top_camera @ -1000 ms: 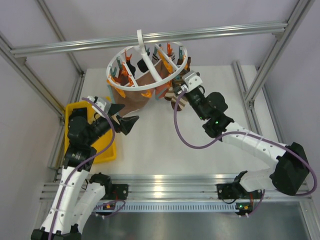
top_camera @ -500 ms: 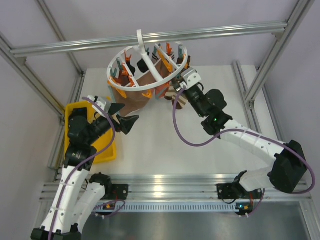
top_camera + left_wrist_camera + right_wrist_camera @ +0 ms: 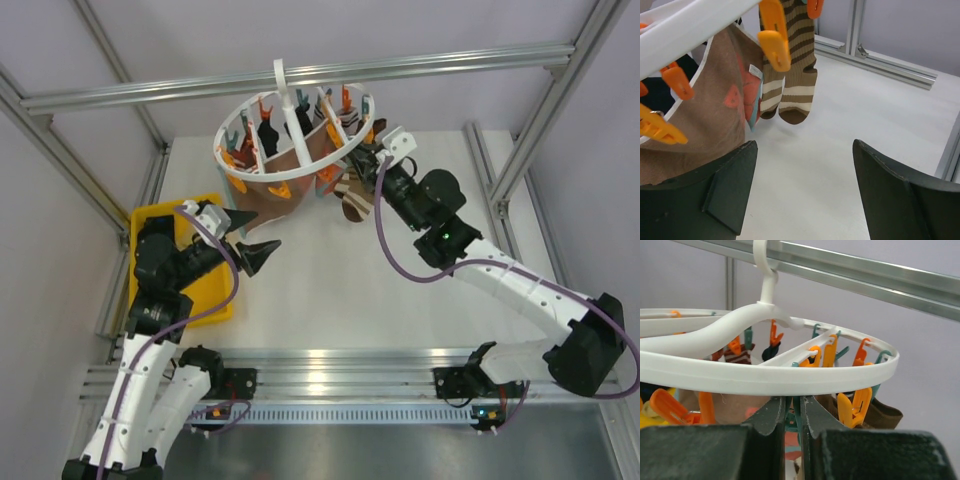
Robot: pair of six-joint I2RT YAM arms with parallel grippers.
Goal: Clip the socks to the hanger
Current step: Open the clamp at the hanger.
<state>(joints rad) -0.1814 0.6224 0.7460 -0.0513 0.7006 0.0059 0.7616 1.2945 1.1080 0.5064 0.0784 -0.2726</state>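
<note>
Jaws of left gripper [image 3: 262, 230] wide, empty; left of centre in top view, just below hanger [image 3: 290, 172]. Striped socks [image 3: 795, 85] already clipped, hanging vertical. Right gripper [image 3: 794, 420] nearer: pinched on teal clip [image 3: 797, 405] under hanger's right rim, upper centre.

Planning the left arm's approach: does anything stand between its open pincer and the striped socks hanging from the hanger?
Nothing visible does. From the left wrist, the left pincer looks over the table straight at the striped socks. The plain brown cloth hangs beside that path, not across it.
</note>
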